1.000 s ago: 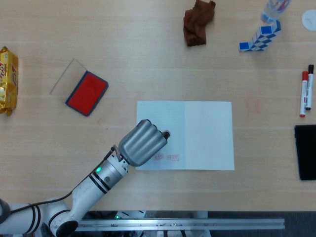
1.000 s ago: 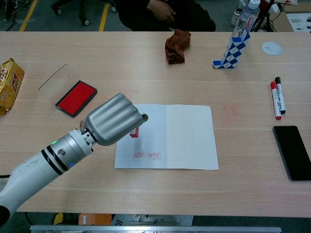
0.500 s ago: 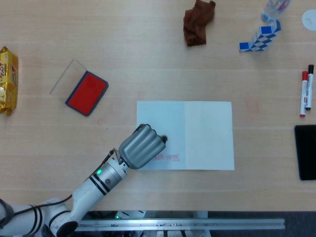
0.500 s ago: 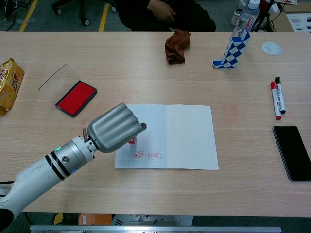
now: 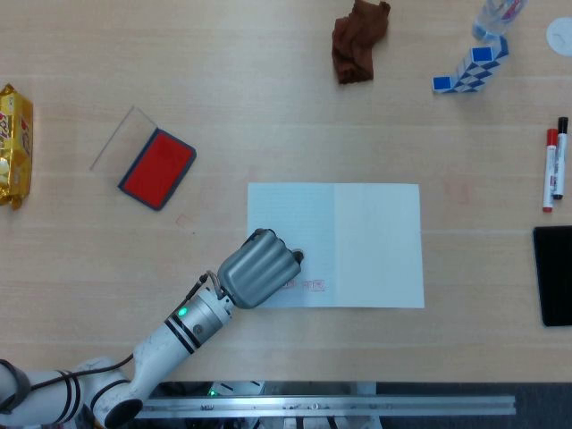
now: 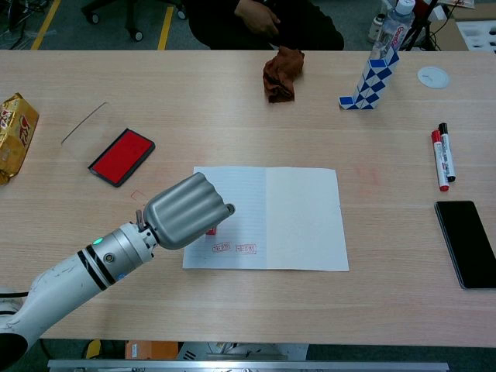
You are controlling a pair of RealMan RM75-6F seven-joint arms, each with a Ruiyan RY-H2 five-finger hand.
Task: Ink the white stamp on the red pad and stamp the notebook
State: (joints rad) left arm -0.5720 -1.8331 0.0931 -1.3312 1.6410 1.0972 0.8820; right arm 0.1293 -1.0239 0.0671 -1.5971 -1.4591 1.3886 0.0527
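Note:
My left hand (image 5: 258, 268) (image 6: 187, 211) is curled over the lower left part of the open notebook (image 5: 366, 237) (image 6: 294, 209). It grips the stamp (image 6: 211, 229), of which only a small red bit shows under the fingers in the chest view. The stamp is down at the left page, just above two red stamped marks (image 5: 304, 286) (image 6: 235, 248). The red ink pad (image 5: 157, 168) (image 6: 121, 156) lies open to the upper left, its clear lid (image 5: 123, 137) beside it. My right hand is not seen in either view.
A yellow snack packet (image 5: 15, 143) lies at the left edge. A brown cloth (image 5: 359, 39), a blue-white checkered block (image 5: 470, 68) and a bottle (image 6: 391, 23) sit at the back. Two markers (image 5: 554, 163) and a black phone (image 5: 554, 275) lie on the right.
My left hand with the stamp has lowered onto the left page and drawn slightly toward the table's front edge. The notebook and pad have not moved.

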